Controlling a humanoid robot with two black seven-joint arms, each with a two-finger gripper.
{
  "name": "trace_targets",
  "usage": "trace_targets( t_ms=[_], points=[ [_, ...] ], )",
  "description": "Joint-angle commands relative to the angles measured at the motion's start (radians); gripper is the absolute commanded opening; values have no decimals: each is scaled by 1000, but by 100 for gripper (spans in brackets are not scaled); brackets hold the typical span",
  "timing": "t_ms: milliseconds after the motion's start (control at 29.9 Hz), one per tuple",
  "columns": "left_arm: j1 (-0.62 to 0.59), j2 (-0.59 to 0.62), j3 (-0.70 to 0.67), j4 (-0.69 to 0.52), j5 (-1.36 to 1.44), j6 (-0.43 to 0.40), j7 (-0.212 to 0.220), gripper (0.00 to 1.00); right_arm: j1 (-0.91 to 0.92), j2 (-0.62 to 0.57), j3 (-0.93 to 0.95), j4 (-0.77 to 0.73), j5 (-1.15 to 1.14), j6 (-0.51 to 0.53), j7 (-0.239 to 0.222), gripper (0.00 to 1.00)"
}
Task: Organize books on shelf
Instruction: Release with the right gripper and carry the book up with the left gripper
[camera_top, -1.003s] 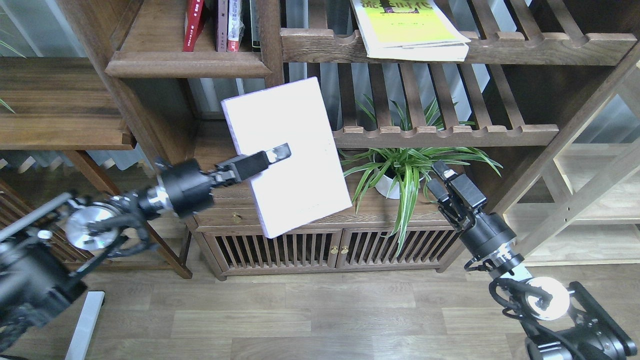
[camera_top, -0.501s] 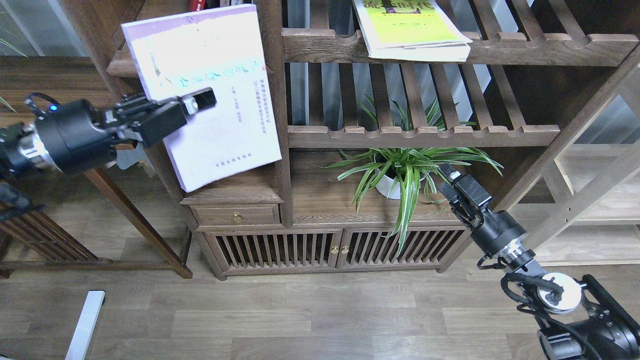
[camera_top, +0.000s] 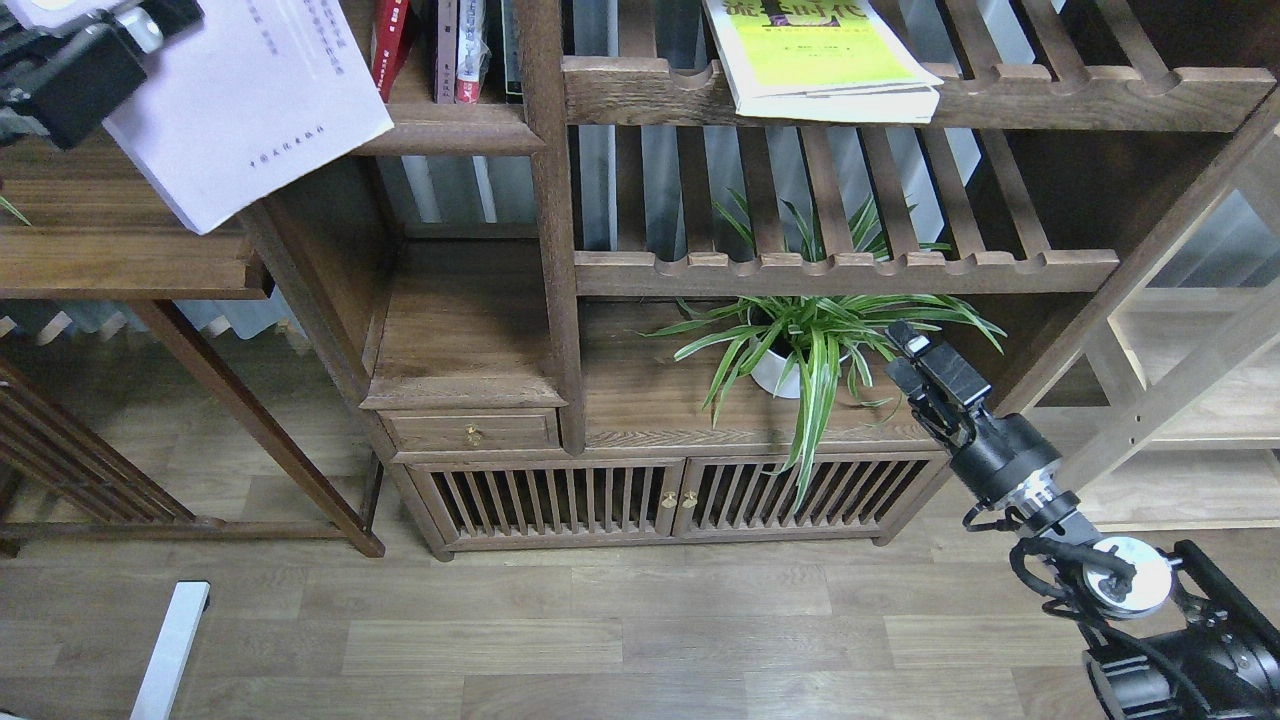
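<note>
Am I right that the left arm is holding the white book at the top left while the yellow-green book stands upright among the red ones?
Not quite. The head view shows the yellow-green book lying flat on the slatted rack, not upright. The left gripper does hold the white book at top left.

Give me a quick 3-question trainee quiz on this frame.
1. True or false: the left gripper holds the thick white-lavender paperback book.
2. Where does the large yellow-green paperback book lie? A) on the wooden floor B) flat on the slatted dark-wood rack C) upright on the solid dark-brown wooden shelf board
3. Fill in: the right gripper hangs empty beside the green potted ____.

Key: 1 true; 2 B; 3 plant. The red paperback book stands on the solid board. The right fingers are too dark to tell apart.
</note>
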Motion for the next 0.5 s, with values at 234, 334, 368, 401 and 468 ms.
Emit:
trace_targets(
  t_ms=[234, 334, 368, 401, 468],
  points=[
    [7, -10, -13, 9, 0, 194, -136, 6, -2, 0, -3, 0, -11, 0, 0, 88],
    [10, -15, -10, 15, 0, 249, -168, 6, -2, 2, -3, 0, -11, 0, 0, 88],
    [10, -15, -7, 15, 0, 260, -171, 6, -2, 3, -4, 2, -11, 0, 0, 88],
    [12, -15, -6, 15, 0, 268, -173, 6, -2, 5, -4, 2, -11, 0, 0, 88],
    [12, -15, 1, 20, 0, 282, -173, 6, -3, 6, -4, 2, -13, 0, 0, 88]
  ],
)
